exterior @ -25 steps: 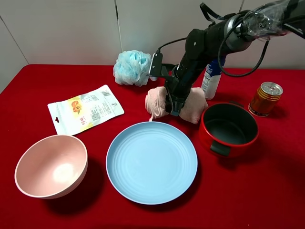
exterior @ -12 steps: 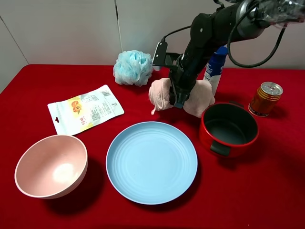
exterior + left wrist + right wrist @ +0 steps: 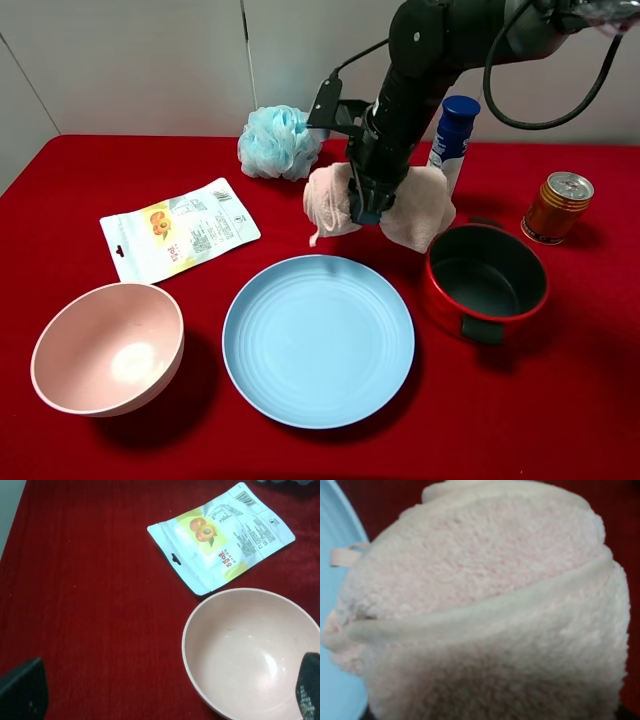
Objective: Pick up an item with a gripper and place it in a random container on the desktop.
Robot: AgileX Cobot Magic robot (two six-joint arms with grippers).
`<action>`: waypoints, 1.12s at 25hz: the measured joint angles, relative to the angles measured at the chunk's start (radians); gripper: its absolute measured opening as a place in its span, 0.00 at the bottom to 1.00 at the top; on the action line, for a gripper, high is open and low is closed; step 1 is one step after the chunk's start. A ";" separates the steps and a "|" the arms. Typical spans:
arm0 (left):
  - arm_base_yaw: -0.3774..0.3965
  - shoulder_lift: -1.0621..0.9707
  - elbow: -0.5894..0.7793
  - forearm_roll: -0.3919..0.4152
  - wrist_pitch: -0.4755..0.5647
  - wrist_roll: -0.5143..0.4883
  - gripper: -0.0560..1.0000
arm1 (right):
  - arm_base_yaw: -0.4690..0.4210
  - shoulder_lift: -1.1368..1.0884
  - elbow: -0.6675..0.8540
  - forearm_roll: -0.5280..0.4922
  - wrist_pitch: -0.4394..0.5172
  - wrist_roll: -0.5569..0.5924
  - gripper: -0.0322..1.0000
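Observation:
My right gripper (image 3: pixel 366 205) is shut on the middle of the pale pink fluffy towel (image 3: pixel 420 205) and holds it in the air above the red desktop (image 3: pixel 560 400), behind the light blue plate (image 3: pixel 318 340). The towel's two ends hang on either side of the claw. The towel fills the right wrist view (image 3: pixel 485 610), with the plate's edge (image 3: pixel 332 535) beside it. My left gripper's two fingertips (image 3: pixel 22 695) stand wide apart and empty next to the pink bowl (image 3: pixel 250 650).
A light blue mesh pouf (image 3: pixel 280 142) and a blue-capped white bottle (image 3: pixel 452 140) stand at the back. A red pot (image 3: pixel 485 280) and an orange can (image 3: pixel 558 207) are at the right. A snack pouch (image 3: pixel 178 228) and the pink bowl (image 3: pixel 108 347) are at the left.
My right gripper has lifted the towel off the desktop and raised it. The red pot has shifted slightly toward the front right. The left arm has not moved.

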 joint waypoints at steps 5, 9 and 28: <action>0.000 0.000 0.000 0.000 0.000 0.000 0.99 | 0.039 -0.035 0.000 0.000 0.016 0.017 0.36; 0.000 0.000 0.000 0.000 0.000 0.000 0.99 | 0.059 -0.050 0.000 0.000 0.017 0.047 0.36; 0.000 0.000 0.000 -0.001 0.000 0.000 0.99 | 0.227 -0.126 0.000 -0.007 0.151 0.416 0.36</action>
